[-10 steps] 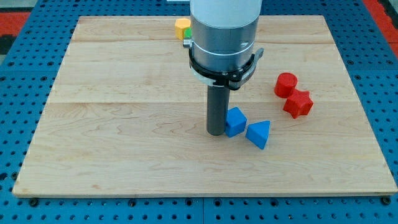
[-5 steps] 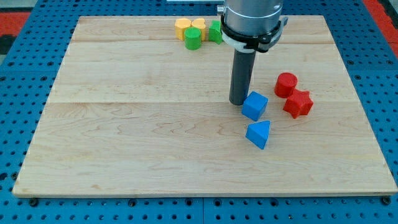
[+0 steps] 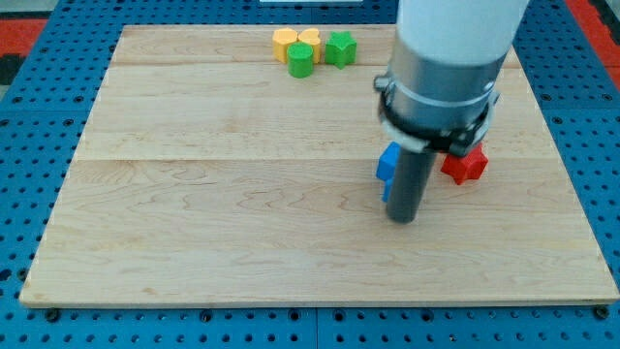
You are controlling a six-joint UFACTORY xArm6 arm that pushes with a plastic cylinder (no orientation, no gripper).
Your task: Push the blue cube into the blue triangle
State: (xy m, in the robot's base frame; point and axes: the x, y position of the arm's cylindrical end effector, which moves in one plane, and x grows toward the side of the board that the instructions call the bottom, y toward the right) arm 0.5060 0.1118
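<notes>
My tip [image 3: 402, 219] rests on the wooden board [image 3: 194, 194] right of centre. Only the left part of the blue cube [image 3: 387, 162] shows, just to the upper left of the rod. The rod covers the spot where the blue triangle lay, and only a sliver of the triangle shows below the cube. I cannot tell whether the two blue blocks touch.
A red star-shaped block [image 3: 467, 166] peeks out right of the rod, only its top hidden by the arm. At the view's top sit two yellow blocks [image 3: 284, 41], a green cylinder [image 3: 300, 61] and a green star-like block [image 3: 340, 47].
The rod moved from the cube's upper left down and to the right, in front of the triangle. The cube has stayed in place. The red cylinder is now hidden by the arm.
</notes>
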